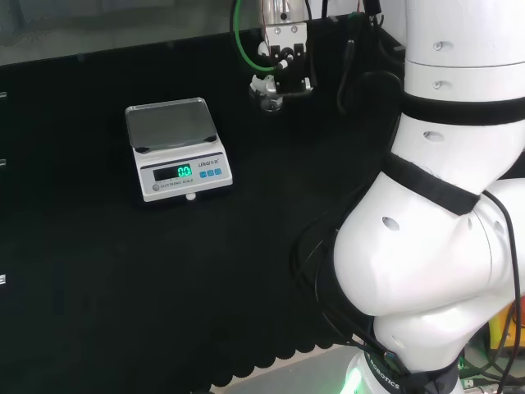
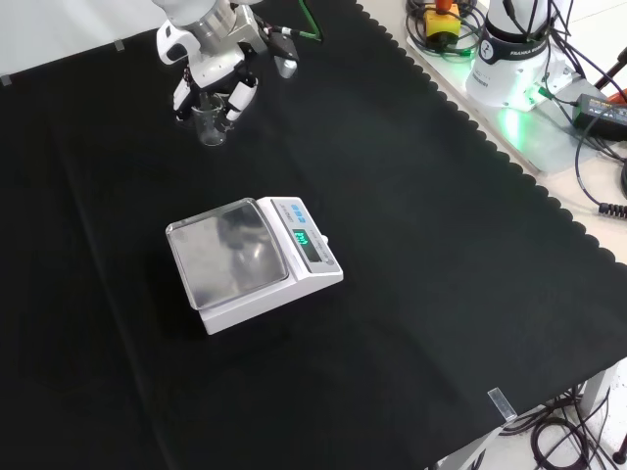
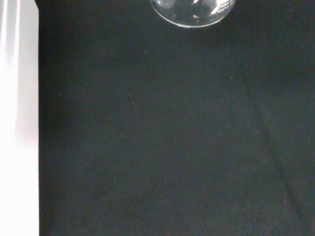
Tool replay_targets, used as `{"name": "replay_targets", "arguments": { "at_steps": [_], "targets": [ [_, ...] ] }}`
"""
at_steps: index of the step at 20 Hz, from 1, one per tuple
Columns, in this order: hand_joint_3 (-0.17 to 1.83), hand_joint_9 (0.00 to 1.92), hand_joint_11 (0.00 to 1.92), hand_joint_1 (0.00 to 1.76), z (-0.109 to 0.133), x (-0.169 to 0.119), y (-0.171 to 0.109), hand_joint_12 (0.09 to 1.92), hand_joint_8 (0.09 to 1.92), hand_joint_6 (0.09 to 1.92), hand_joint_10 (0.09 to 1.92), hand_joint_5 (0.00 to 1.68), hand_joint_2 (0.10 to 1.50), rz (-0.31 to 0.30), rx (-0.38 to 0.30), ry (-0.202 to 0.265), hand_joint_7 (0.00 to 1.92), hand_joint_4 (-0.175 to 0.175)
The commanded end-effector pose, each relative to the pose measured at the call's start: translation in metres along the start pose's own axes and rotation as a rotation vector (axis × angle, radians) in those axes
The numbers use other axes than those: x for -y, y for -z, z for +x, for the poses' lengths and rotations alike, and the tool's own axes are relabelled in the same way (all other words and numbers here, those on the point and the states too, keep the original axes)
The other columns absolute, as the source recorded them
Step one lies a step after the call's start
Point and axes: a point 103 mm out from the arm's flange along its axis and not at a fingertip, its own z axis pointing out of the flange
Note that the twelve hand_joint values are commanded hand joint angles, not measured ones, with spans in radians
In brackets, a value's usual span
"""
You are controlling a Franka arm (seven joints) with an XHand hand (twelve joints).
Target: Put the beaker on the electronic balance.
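Beaker (image 2: 209, 125): small, clear glass, at the gripper against the black cloth near the far edge of the bench (image 2: 441, 294) in the front view. It is well apart from the electronic balance (image 2: 253, 260), which sits nearer the camera, about mid-cloth.

Hand (image 2: 211, 69): directly over the beaker in the front view, fingers (image 2: 238, 98) pointing down on either side of the glass. They look set around it, but whether they actually touch it or close on it I cannot tell; the glass is too faint against the cloth. Whether the beaker base rests on the cloth or is clear of it I cannot tell either.

Head view: hand (image 1: 280, 70) at the top centre, to the right of the balance (image 1: 179, 149) and clear of it. The beaker can be made out here between the fingers.

Balance: white body, bare square steel pan, green lit display on the front panel. Nothing on the pan.

Wrist view: round clear base of the beaker (image 3: 193, 12) seen close against the black cloth, with a blurred white part beside it at one edge.
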Motion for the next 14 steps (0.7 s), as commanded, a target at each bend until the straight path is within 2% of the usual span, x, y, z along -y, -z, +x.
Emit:
{"name": "replay_targets", "arguments": {
  "at_steps": [1,14],
  "targets": [
    [-0.17,1.06,1.27,1.15,0.007,0.003,0.005,1.03,1.16,0.92,0.87,0.40,1.25,-0.006,0.013,0.000,0.81,-0.175],
    [-0.17,1.08,1.28,1.14,0.025,0.007,0.011,1.01,1.14,0.91,0.84,0.40,1.25,-0.024,0.007,0.039,0.81,-0.175]
  ]
}}
